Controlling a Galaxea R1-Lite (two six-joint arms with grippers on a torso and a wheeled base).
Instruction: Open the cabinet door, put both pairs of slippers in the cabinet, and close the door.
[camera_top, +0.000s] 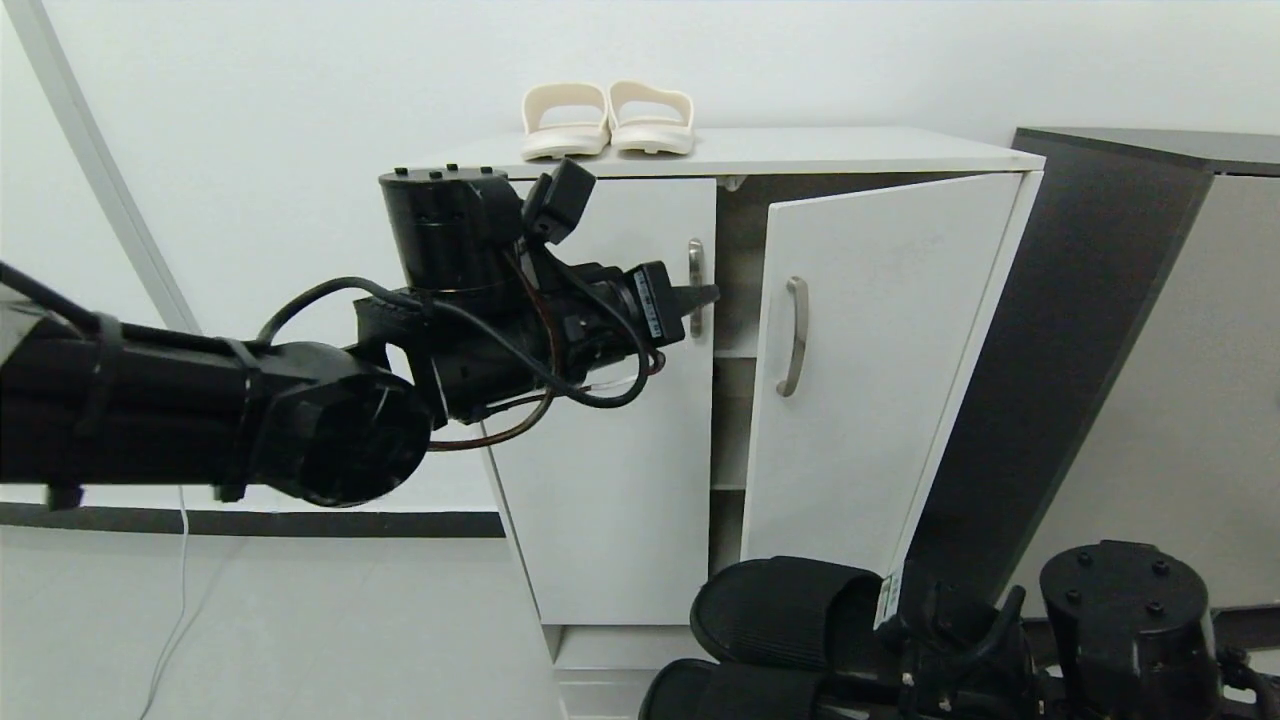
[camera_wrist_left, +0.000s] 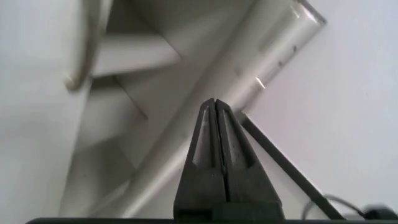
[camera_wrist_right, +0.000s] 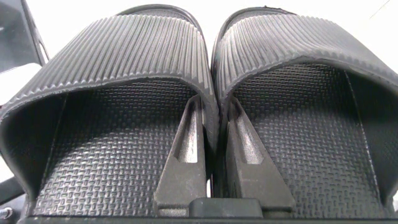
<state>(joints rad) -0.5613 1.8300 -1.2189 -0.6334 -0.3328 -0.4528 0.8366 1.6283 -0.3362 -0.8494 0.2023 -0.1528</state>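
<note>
The left gripper (camera_top: 705, 297), fingers pressed together, sits at the handle (camera_top: 695, 262) of the cabinet's left door (camera_top: 610, 480), at the edge of the gap; contact cannot be confirmed. The right door (camera_top: 870, 380) stands ajar, with shelves (camera_top: 735, 355) showing in the gap. Low and near, the right gripper (camera_wrist_right: 214, 109) pinches the adjoining inner walls of the black slippers (camera_top: 785, 610). The cream slippers (camera_top: 607, 120) sit side by side on the cabinet top (camera_top: 850, 150). The door-opening step appears to be in hand. Next, the opening likely needs widening so the black pair can reach a shelf.
</note>
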